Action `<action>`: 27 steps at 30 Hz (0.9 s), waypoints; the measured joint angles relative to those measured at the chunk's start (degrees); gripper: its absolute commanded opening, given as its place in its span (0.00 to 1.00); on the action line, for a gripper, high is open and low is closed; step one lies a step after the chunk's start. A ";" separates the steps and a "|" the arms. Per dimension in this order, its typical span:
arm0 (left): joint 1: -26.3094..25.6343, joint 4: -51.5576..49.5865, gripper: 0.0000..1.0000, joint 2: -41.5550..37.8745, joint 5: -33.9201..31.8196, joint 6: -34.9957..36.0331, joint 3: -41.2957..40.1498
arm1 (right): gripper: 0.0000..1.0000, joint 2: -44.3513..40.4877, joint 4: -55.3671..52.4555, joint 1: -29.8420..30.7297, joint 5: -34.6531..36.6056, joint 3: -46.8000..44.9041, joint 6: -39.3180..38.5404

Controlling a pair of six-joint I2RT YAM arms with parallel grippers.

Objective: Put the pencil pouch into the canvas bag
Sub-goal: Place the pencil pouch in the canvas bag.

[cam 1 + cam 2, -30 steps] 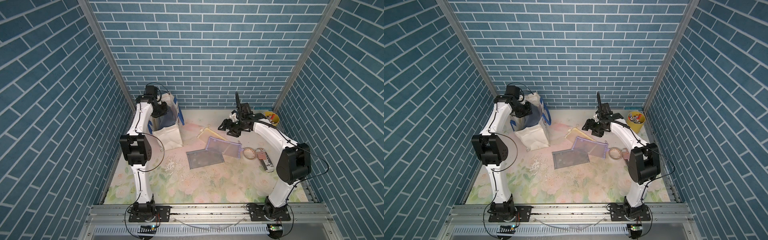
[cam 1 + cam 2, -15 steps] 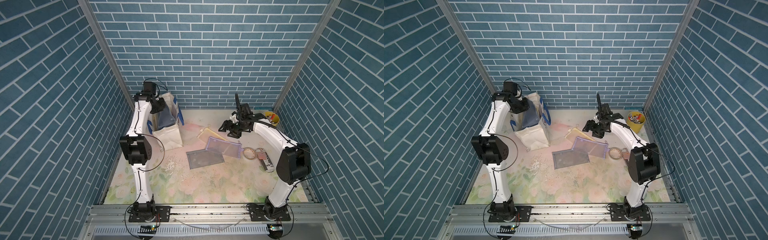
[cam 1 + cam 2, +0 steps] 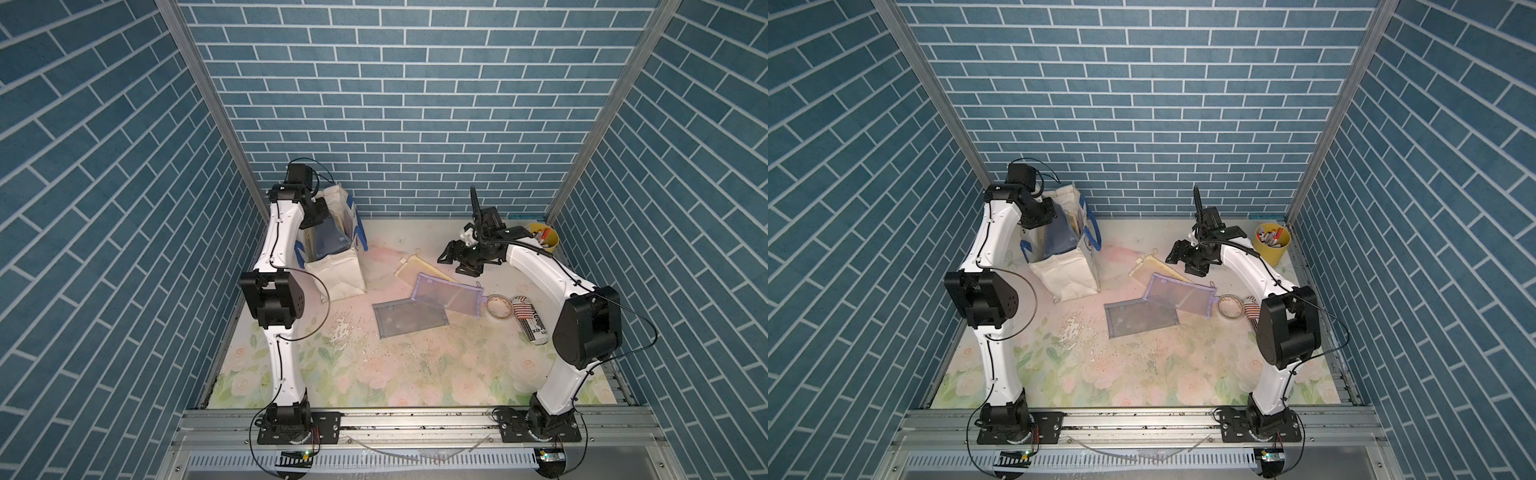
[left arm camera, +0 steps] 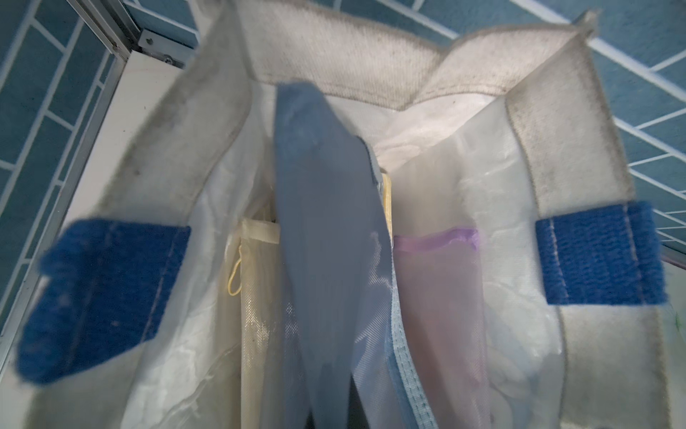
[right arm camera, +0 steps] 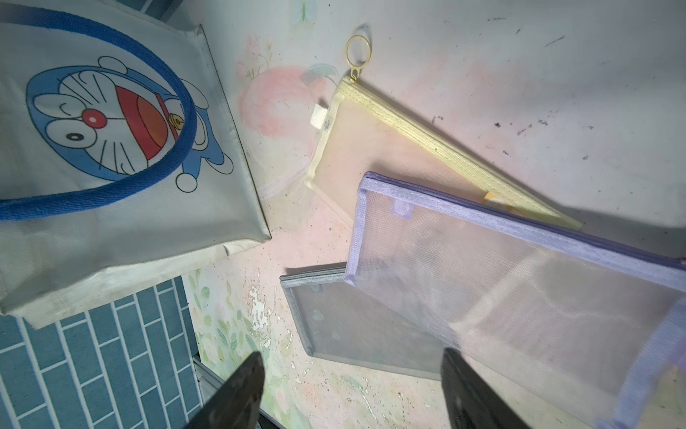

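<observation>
left pincer (image 3: 321, 217) clamped on blue pencil pouch (image 4: 326, 223) hanging in canvas bag (image 3: 338, 276); right pincer (image 5: 352, 356) open, empty

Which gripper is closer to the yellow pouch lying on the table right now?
Right. The right gripper hovers open close by the yellow pouch. The left gripper is across the table at the mouth of the canvas bag, shut on a blue pouch.
</observation>
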 measured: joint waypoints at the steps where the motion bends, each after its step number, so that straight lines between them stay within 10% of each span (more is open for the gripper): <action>1: 0.00 -0.72 0.00 1.01 -0.46 0.28 2.03 | 0.75 -0.02 -0.02 0.00 0.04 0.00 0.00; 19: -0.83 0.00 0.00 2.19 -0.72 1.11 -2.49 | 0.74 -2.89 -3.45 0.00 2.47 0.00 -0.02; 27: -1.77 1.79 0.43 0.70 -0.22 -2.10 -5.62 | 0.74 -2.89 -3.56 -0.02 2.69 0.11 -0.68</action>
